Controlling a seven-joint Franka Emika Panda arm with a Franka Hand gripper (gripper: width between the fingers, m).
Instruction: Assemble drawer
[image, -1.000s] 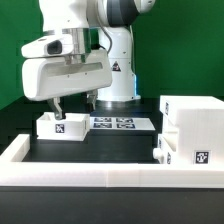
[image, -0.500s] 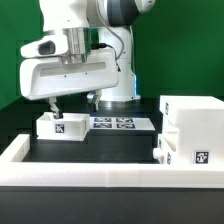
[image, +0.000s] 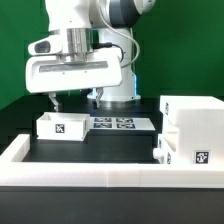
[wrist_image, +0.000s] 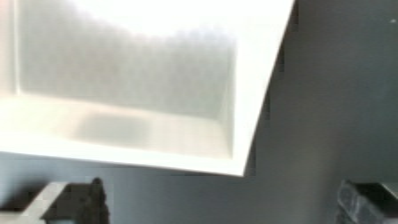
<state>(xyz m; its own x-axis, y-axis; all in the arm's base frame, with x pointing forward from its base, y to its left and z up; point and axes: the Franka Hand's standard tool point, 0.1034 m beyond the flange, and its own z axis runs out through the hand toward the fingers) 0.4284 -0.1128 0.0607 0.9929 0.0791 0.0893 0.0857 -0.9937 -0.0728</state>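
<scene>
**Just beside and below the spread gripper (image: 75, 100): one small open-top box (image: 60, 127)**

The small open-top box stands upright on the dark table (image: 110, 146) at the exterior view's left, with a square tag on its near wall. The wrist view looks down into its white interior (wrist_image: 134, 85). The gripper hangs above and just beside it with its fingers (wrist_image: 71, 200) wide apart, holding nothing and clear of the box. The marker board (image: 113, 123) lies just beside the box. The cube-shaped housing (image: 195, 118) stands well apart, at the exterior view's right. A low white border wall (image: 100, 172) runs along the front.
</scene>
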